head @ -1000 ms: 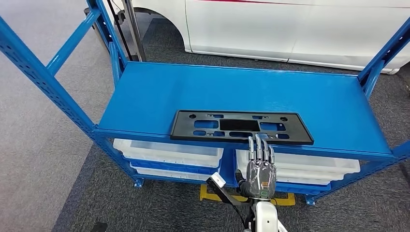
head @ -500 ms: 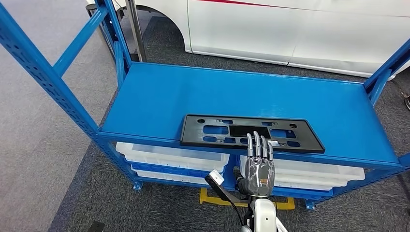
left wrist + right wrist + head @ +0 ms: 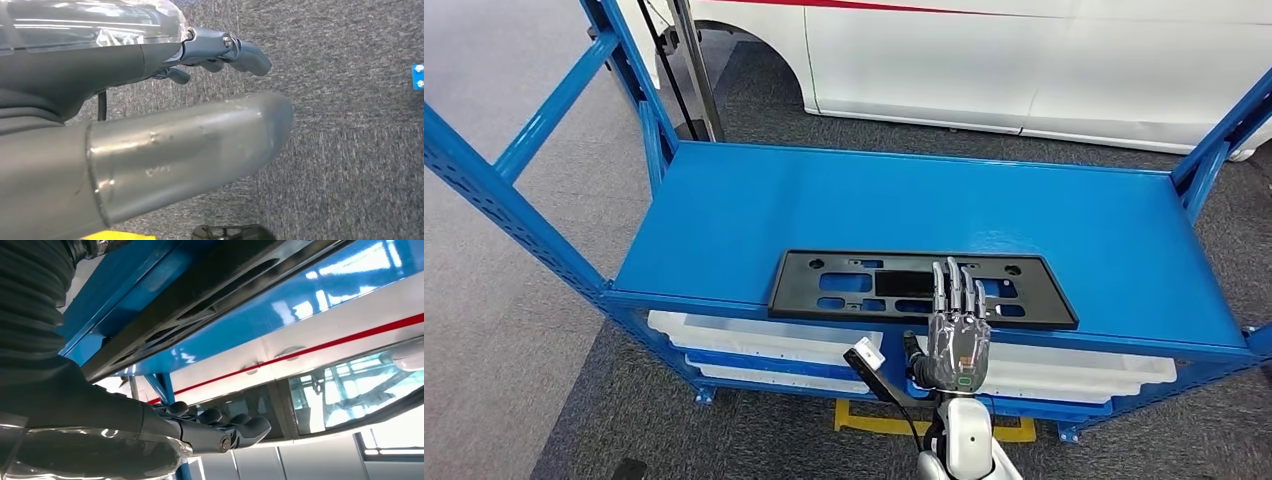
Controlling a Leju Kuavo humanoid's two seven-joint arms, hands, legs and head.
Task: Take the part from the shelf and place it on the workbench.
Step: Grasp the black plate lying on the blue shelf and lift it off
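Observation:
The part [image 3: 874, 285] is a long flat black plate with cut-outs, lying along the front edge of the blue shelf [image 3: 824, 200]. My right hand [image 3: 957, 335] is raised in front of the shelf with its fingers straight. The fingertips [image 3: 954, 275] overlap the right half of the part, and I cannot tell whether they touch it. The right wrist view shows that hand [image 3: 210, 430] holding nothing, close to the part [image 3: 200, 295] and the shelf edge. My left hand [image 3: 125, 60] hangs over grey carpet, fingers loosely extended and holding nothing.
White plastic bins [image 3: 764, 335] sit on the level under the shelf. Blue uprights [image 3: 514, 200] frame both ends of the shelf. A white car [image 3: 1024, 60] stands behind it. A yellow marking [image 3: 874, 420] lies on the carpet below the shelf.
The view has shifted slightly as the camera moved. My right hand has moved only slightly, and its fingertips still lie past the part's front edge.

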